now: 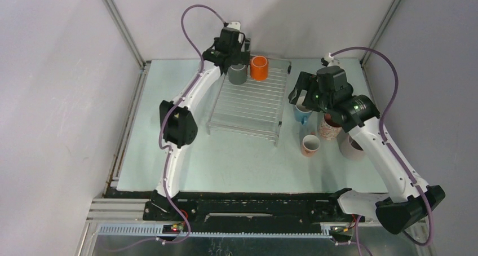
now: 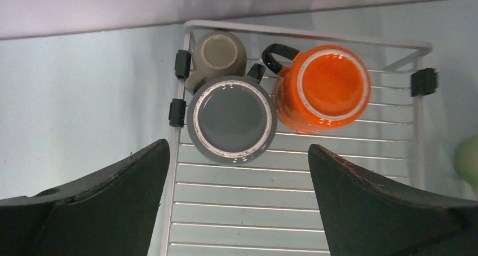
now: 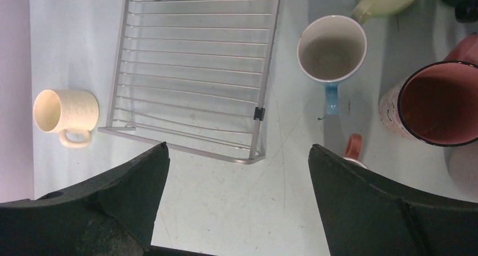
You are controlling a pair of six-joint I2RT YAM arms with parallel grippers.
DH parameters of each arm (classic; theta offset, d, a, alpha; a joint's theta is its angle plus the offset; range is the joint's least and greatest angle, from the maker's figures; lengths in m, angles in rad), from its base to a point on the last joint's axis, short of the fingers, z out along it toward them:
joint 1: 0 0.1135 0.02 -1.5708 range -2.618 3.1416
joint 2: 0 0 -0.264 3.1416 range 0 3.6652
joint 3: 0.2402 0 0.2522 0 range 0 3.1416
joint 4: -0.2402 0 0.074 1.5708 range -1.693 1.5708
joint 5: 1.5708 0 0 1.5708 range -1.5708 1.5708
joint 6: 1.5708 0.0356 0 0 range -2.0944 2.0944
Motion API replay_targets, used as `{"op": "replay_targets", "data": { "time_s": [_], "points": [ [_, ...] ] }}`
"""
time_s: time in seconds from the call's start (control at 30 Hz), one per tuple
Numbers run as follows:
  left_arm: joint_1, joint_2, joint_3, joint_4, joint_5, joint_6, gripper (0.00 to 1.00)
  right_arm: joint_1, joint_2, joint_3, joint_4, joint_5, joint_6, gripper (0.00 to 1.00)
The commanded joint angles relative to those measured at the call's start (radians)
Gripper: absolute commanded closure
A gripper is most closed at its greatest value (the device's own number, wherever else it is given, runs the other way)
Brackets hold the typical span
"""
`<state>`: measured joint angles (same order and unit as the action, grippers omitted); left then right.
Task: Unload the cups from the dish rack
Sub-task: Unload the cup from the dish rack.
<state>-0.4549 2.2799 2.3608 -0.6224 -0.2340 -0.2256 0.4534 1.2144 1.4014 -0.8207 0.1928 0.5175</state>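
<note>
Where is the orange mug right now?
In the top view, the orange mug stands on the far end of the rack, near the middle of that end, with the grey mug close on its left.

A: How is everything being lit?
B: Brightly and evenly, from above; soft shadows are being cast on the desk.
A: Any glare?
B: Highlights are being caught on the orange cup, along its glazed rim.

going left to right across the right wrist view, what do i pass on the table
cream mug → dish rack → blue-handled mug → speckled pink mug
</note>
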Motion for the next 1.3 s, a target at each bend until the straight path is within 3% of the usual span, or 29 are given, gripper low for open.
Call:
{"op": "replay_targets", "data": {
  "time_s": [0.0, 0.57, 0.97, 1.2, 1.27],
  "points": [
    [0.008, 0.050, 0.071, 0.080, -0.039, 0.035, 0.00, 0.021, -0.029, -0.004, 0.000, -0.020, -0.030, 0.00],
    [0.016, 0.239, 0.156, 0.150, -0.076, 0.031, 0.00, 0.051, 0.004, -0.015, 0.003, -0.034, -0.042, 0.00],
    [0.018, 0.262, 0.178, 0.172, -0.053, -0.006, 0.01, 0.053, 0.033, -0.027, 0.026, -0.054, -0.046, 0.00],
    [0.016, 0.208, 0.102, 0.172, -0.036, -0.006, 0.40, 0.053, 0.035, -0.035, 0.040, -0.068, -0.043, 0.00],
    [0.015, 0.183, 0.083, 0.169, -0.035, -0.006, 0.46, 0.054, 0.033, -0.036, 0.041, -0.068, -0.041, 0.00]
  ]
}}
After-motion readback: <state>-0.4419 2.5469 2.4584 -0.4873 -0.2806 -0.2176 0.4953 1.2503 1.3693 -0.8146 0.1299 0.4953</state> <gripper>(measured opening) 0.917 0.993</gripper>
